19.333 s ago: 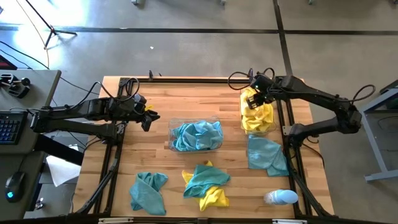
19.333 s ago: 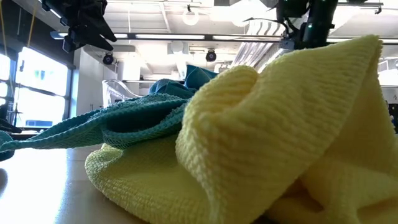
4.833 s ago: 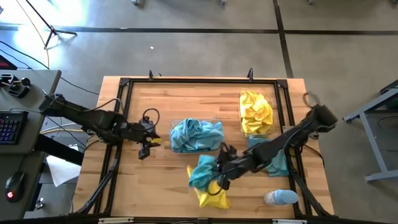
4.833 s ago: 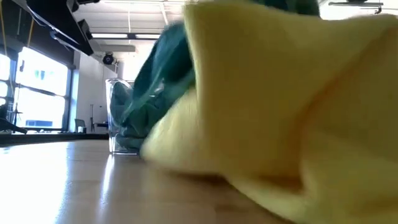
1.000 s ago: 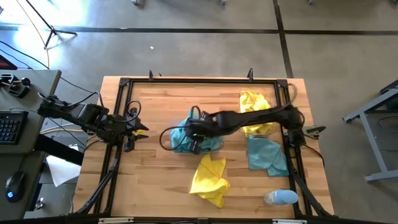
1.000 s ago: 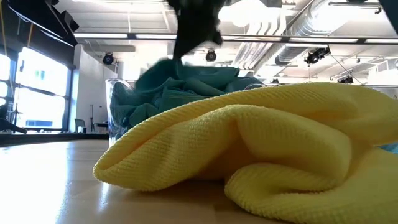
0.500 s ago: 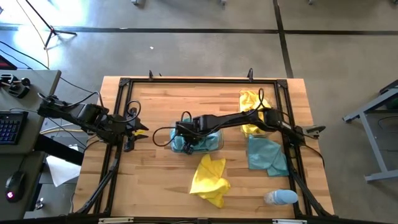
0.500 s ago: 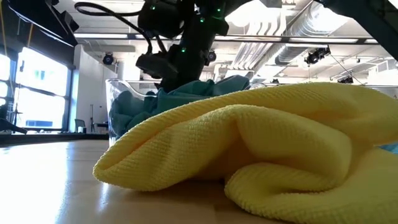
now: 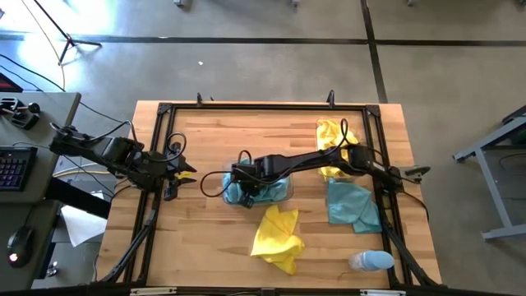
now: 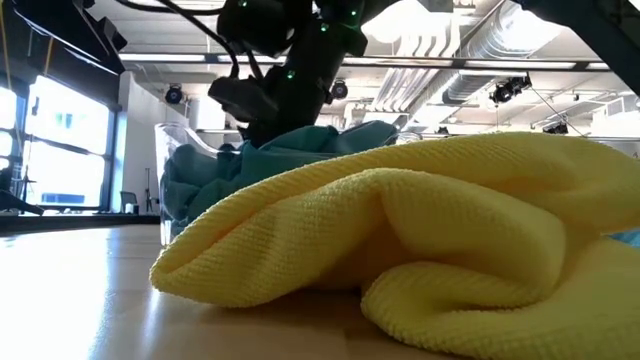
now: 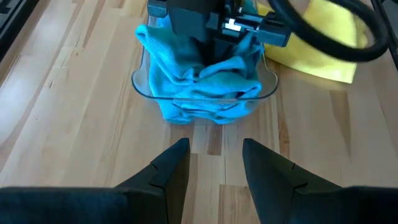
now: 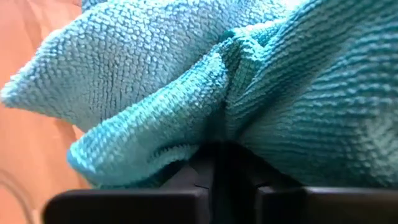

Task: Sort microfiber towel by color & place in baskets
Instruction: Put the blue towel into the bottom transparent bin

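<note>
A clear basket (image 9: 286, 194) at the table's middle holds a heap of teal towels (image 11: 186, 87). My right gripper (image 9: 246, 194) reaches down into its left end and is shut on the top teal towel (image 12: 186, 74). A second basket (image 9: 322, 168) at the far right holds yellow towels (image 9: 333, 140). One yellow towel (image 9: 278, 237) lies loose near the front, and a teal towel (image 9: 352, 204) lies at the right. My left gripper (image 11: 214, 158) hovers open over bare wood at the left, pointing at the teal basket. My right gripper pinches a raised fold of the top teal towel (image 12: 219, 118) between its two fingers (image 12: 186, 175). It comes from above, slanting down into the basket's left end. The towel rests on the heap in the basket, slack around the fingers.
A pale bottle (image 9: 371, 261) lies at the front right corner. A black frame (image 9: 246, 107) runs around the tabletop. Bare wood shows at the left (image 9: 197, 230) and along the far side. A desk with a keyboard (image 9: 12, 168) stands left of the table.
My right gripper has gone down and toward the table's left edge, into the middle basket, carrying the teal towel onto the heap. The basket's left wall has shifted slightly toward the left.
</note>
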